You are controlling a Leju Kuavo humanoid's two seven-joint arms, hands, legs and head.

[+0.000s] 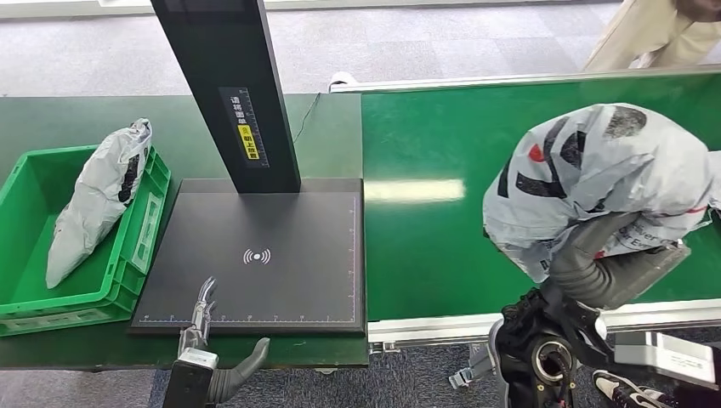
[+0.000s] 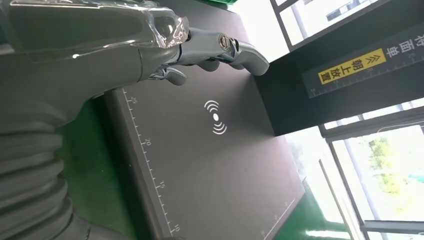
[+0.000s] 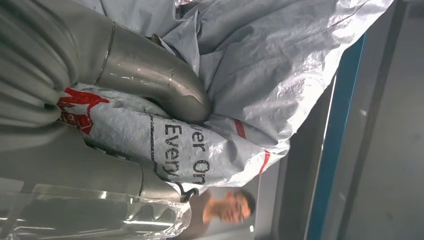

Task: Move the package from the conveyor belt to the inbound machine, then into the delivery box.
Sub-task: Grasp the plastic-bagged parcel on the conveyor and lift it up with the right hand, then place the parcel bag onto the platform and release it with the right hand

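Left of the black scanner pad (image 1: pixel 255 255), a green box (image 1: pixel 25 302) already had one grey bag (image 1: pixel 98 195) in it. The left hand (image 1: pixel 202 316) sat at the pad's near edge, fingers apart and holding nothing. Right of the pad, the right hand (image 1: pixel 595 246) squeezed the grey package (image 1: pixel 595 178) up above the green belt (image 1: pixel 425 212), so the package had to go left to reach the pad.

My head looks down on the scanner pad (image 1: pixel 255 255) and belt (image 1: pixel 425 212). My left wrist sees that pad (image 2: pixel 210 165) close up; my right wrist is against the bag (image 3: pixel 260 75).
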